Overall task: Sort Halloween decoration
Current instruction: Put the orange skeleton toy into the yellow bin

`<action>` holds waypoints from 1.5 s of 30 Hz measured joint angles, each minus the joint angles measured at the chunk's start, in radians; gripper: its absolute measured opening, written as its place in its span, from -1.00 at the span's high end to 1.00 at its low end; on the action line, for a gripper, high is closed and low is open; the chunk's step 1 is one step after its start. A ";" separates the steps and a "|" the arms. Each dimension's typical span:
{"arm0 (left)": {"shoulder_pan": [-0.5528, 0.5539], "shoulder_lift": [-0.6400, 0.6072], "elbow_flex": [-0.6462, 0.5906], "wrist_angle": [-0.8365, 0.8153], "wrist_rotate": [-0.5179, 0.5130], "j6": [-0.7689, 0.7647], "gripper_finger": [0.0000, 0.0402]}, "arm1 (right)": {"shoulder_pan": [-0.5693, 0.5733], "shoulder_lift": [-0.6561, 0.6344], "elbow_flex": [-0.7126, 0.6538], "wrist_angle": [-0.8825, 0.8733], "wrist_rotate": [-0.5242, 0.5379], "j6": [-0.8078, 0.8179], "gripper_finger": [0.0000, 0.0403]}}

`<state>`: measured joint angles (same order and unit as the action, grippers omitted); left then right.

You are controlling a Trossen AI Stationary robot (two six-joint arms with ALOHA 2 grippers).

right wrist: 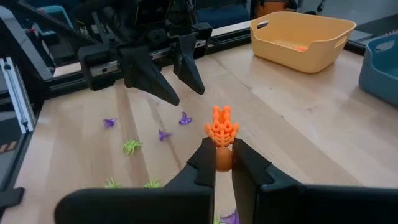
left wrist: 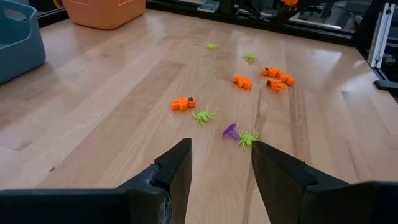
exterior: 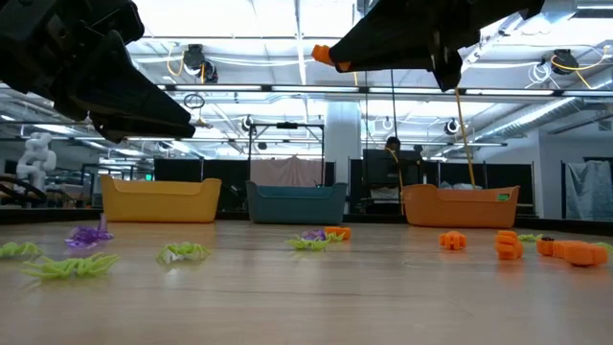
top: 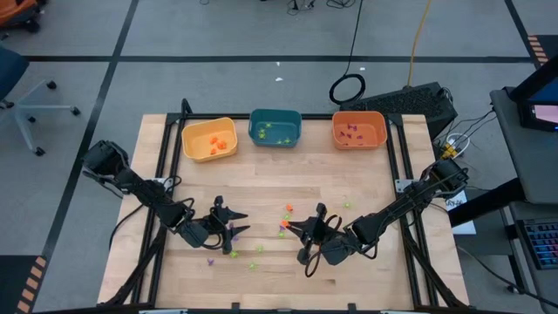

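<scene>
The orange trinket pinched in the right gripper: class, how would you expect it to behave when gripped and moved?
The orange trinket sticks out sideways past the fingertips of the right gripper, whose fingers pinch only its base, so it is probably stiff, not floppy. It is tiny beside the fingers, so likely very light. With such a small hold, it might twist or slip if bumped.

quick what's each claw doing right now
Left claw: open, empty, above the table.
Right claw: shut on an orange trinket, lifted off the table.
</scene>
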<state>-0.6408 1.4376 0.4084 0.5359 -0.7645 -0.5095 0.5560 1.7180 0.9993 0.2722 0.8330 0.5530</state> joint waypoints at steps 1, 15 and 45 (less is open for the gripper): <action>0.000 0.000 0.000 0.000 0.000 0.000 0.17 | 0.000 0.000 0.000 0.000 0.000 -0.013 0.96; 0.013 0.000 -0.001 0.189 0.004 0.047 0.17 | 0.000 0.003 0.000 0.001 0.001 -0.283 0.96; 0.055 0.000 0.123 0.236 0.031 -0.132 -0.34 | -0.034 0.147 0.000 0.420 0.011 -0.774 0.96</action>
<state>-0.5854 1.4376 0.5315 0.7723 -0.7334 -0.6411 0.5220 1.8652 0.9993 0.6922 0.8436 -0.2207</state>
